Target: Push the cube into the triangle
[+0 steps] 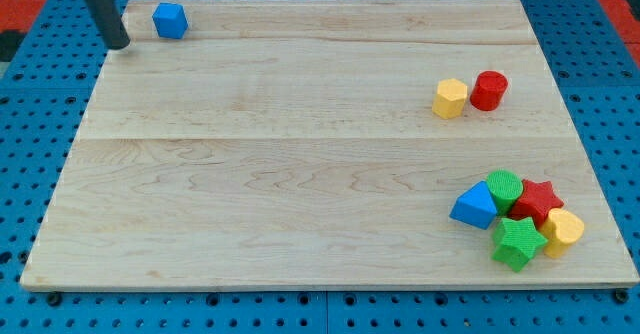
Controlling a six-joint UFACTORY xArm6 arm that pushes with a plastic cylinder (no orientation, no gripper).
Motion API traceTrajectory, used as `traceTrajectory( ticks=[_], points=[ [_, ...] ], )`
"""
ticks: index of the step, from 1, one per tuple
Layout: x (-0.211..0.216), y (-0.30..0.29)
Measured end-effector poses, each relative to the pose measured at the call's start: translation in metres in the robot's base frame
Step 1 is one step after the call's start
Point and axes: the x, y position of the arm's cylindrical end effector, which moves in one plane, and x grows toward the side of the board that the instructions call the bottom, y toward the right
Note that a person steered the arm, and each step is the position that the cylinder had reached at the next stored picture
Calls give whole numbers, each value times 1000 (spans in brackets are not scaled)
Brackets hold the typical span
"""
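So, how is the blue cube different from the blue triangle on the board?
The blue cube stands alone near the view's top left corner, while the blue triangle sits at the view's bottom right, touching a cluster of other blocks. The blue cube shows squarish faces; the blue triangle is a wedge pointing to the view's left. My tip is just to the view's left of the blue cube, far from the blue triangle. Both share the same blue colour.

Eight blocks — one board
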Motion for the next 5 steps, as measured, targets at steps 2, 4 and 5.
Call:
traceTrajectory(
  ticks=[2, 4, 5],
  points=[
    [-33, 47],
    [-38, 142],
    [-10, 176]
  ],
)
